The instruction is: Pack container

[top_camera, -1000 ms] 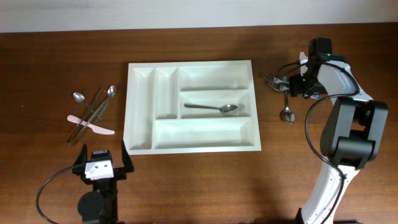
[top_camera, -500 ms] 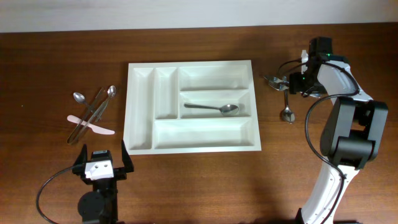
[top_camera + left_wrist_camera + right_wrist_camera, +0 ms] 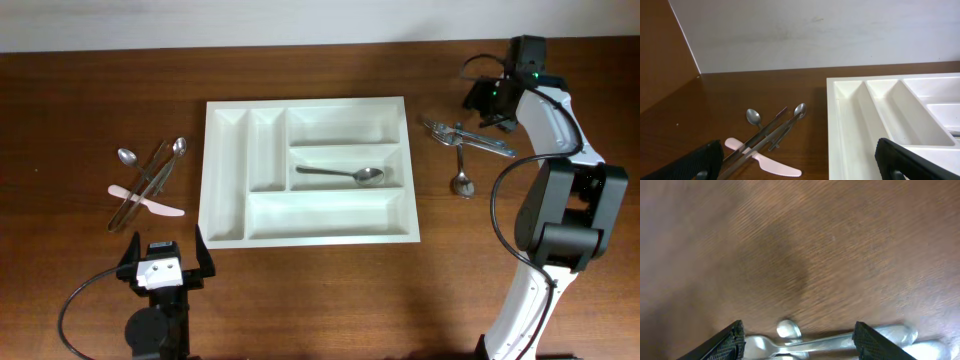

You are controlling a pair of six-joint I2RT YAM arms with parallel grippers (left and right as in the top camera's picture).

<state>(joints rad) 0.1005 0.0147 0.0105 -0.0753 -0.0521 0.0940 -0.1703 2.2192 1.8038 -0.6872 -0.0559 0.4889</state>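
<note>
A dark brown wooden desk meets a pale wall at its far edge. On the left, a crossed heap of metal cutlery lies over a pink plastic knife, with a small spoon beside it. On the right, a cluster of metal cutlery touches a second spoon.

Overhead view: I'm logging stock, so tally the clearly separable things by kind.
White plastic five-compartment tray: 1
Pink plastic knife: 1
Metal spoons, bowls visible: 4
Total: 6; tangled metal pieces in both piles left uncounted.

The white five-compartment container lies flat mid-table, holding one spoon.
</note>
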